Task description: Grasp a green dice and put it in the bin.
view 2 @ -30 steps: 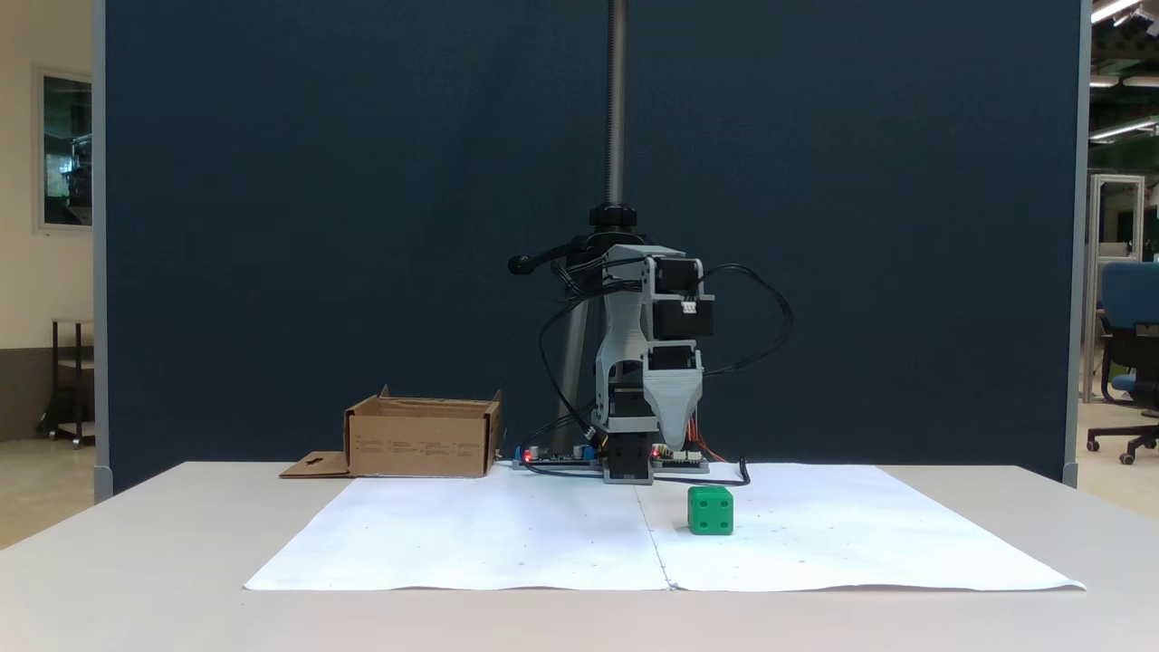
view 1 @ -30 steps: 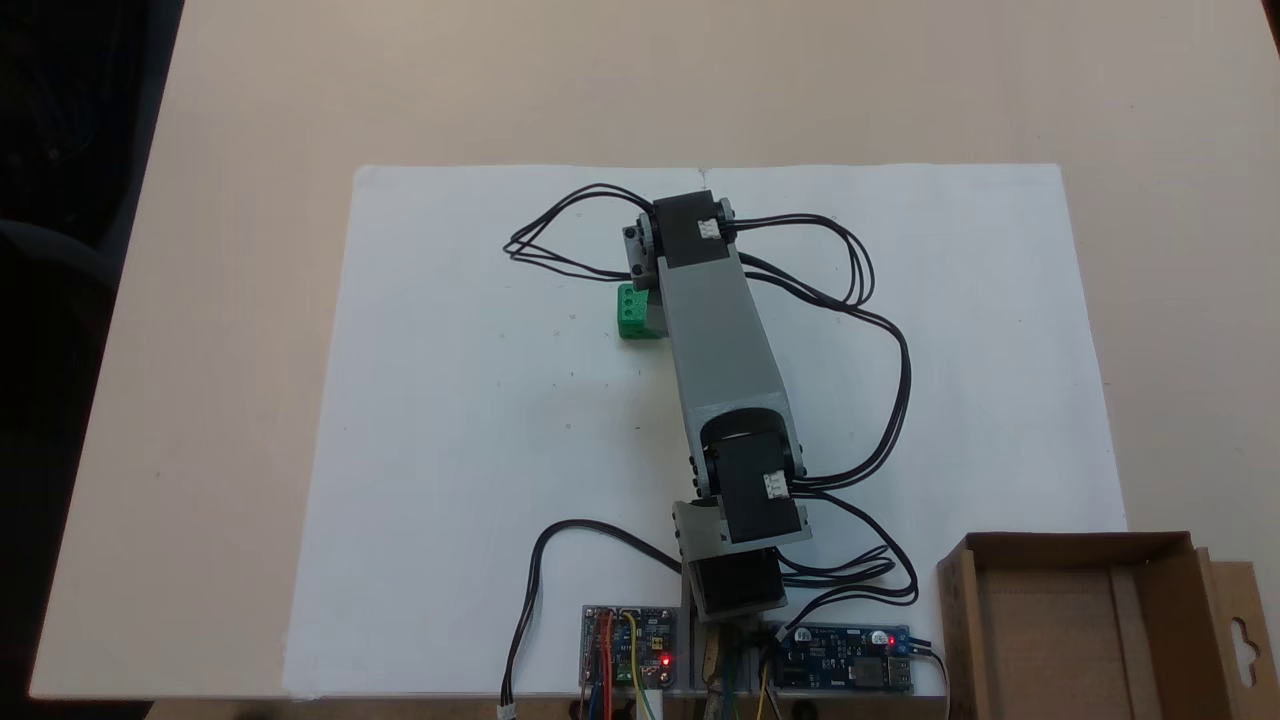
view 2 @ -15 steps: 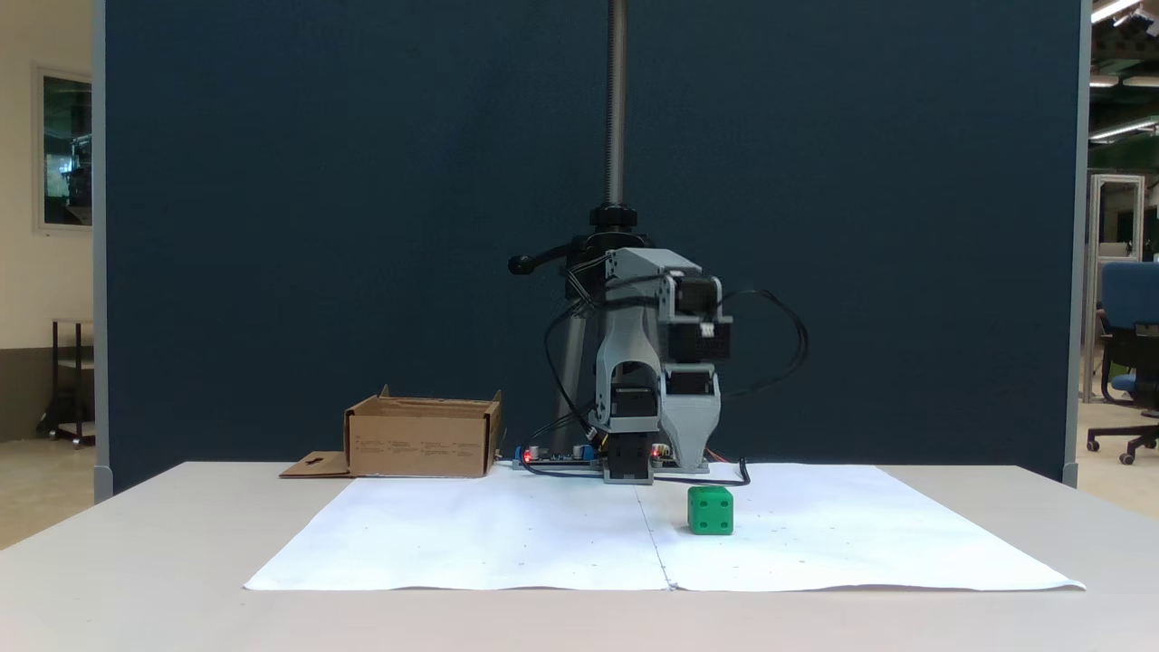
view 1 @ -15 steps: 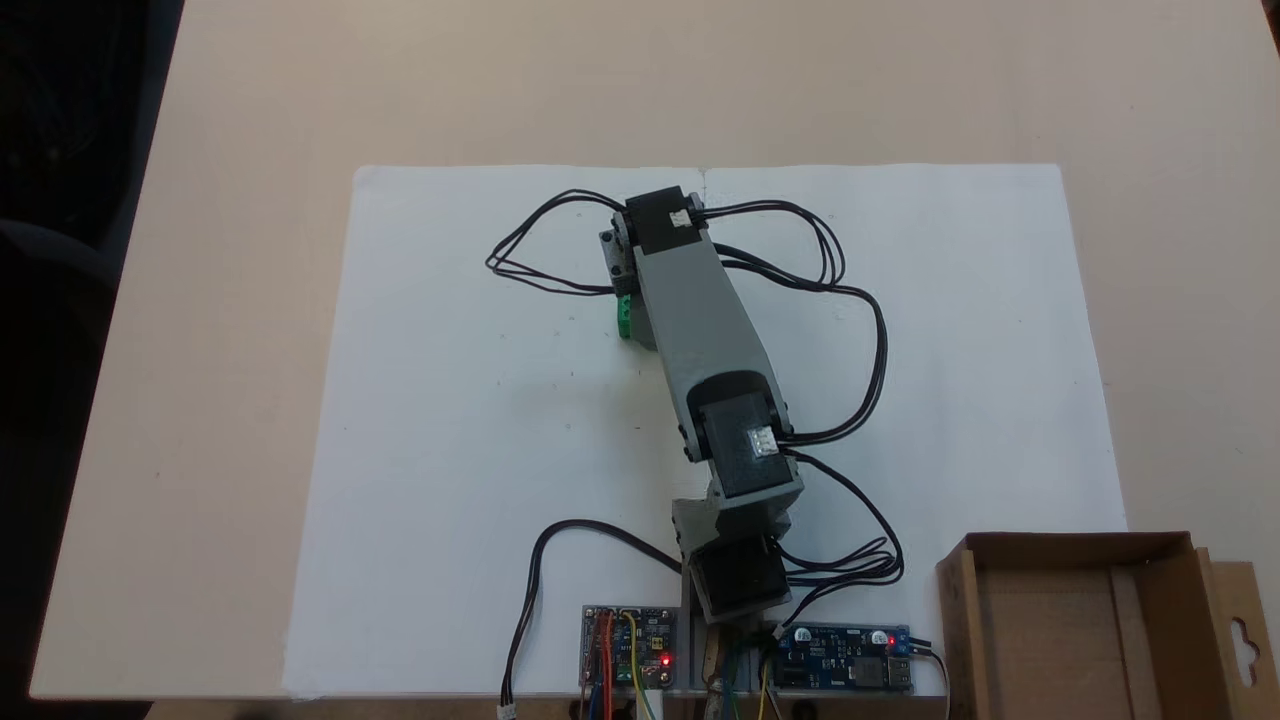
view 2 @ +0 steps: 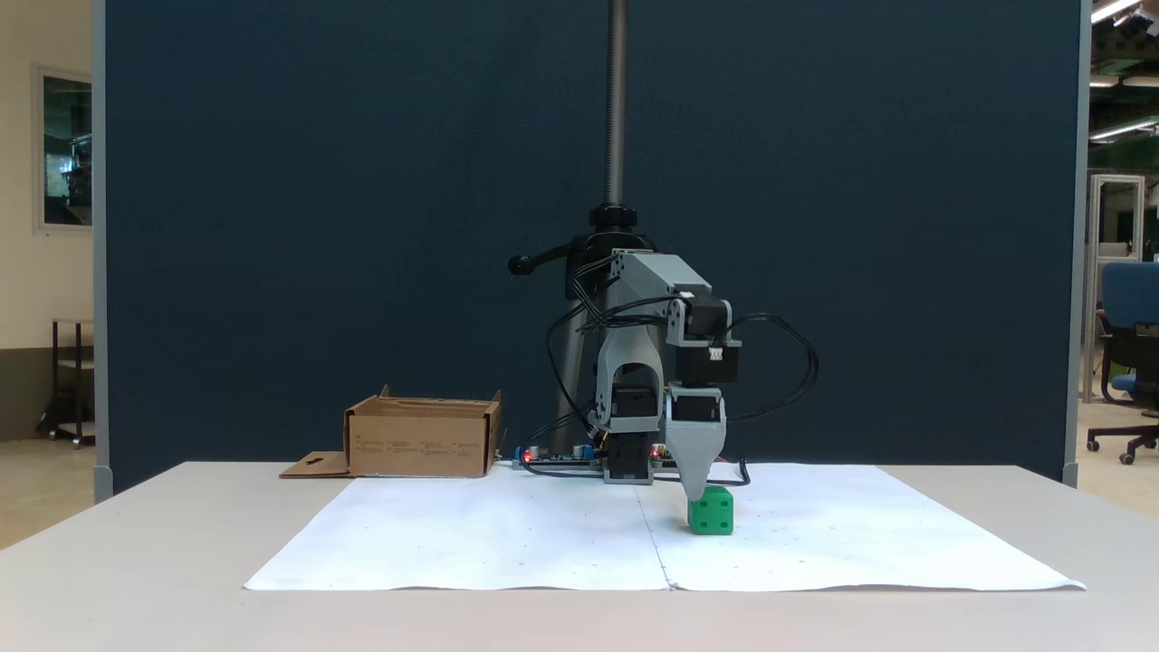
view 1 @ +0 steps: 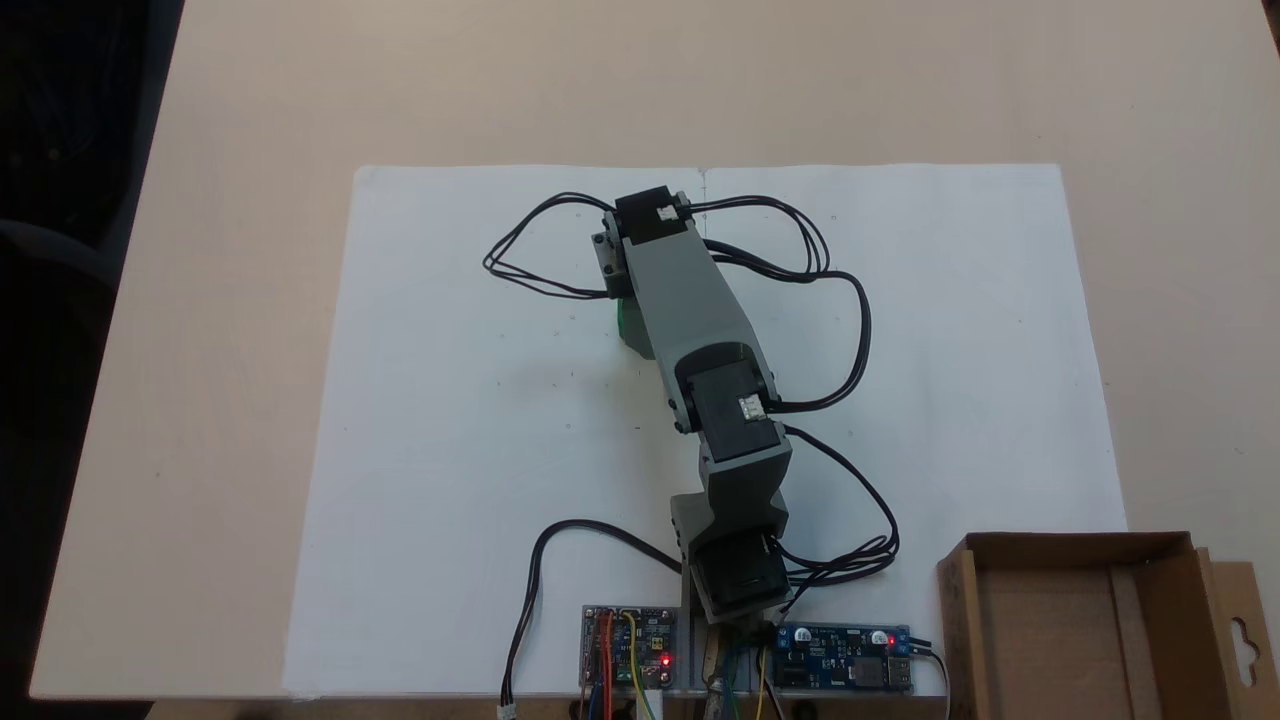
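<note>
Pincer (view 2: 698,490) is seen tip-down over the dice (view 2: 713,512) at frame centre; jaw gap can't be told. Bin (view 1: 1085,620) is parked lower right, open paper (view 1: 450,420) all round.

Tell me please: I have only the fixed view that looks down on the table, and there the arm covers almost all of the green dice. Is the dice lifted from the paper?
Observer: No. In a fixed view the green dice rests flat on the white paper.
Operator: And where does the gripper stand against it?
Observer: The gripper points straight down, and its tip is at the top left corner of the dice as that view shows it.
</note>
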You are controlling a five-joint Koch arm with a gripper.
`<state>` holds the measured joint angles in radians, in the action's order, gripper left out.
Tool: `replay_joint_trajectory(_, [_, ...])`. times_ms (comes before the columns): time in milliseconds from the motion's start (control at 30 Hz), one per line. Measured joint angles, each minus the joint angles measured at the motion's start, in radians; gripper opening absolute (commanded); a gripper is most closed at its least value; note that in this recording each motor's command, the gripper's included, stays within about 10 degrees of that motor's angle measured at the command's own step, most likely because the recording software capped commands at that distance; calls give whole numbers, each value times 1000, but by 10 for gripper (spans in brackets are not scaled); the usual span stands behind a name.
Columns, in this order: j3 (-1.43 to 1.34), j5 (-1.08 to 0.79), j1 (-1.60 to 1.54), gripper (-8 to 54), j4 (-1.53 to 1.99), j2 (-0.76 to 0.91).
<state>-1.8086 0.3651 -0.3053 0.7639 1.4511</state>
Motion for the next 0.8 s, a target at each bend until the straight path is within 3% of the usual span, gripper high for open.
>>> replay_joint_trajectory(800, [15, 29, -43, 416, -83, -69])
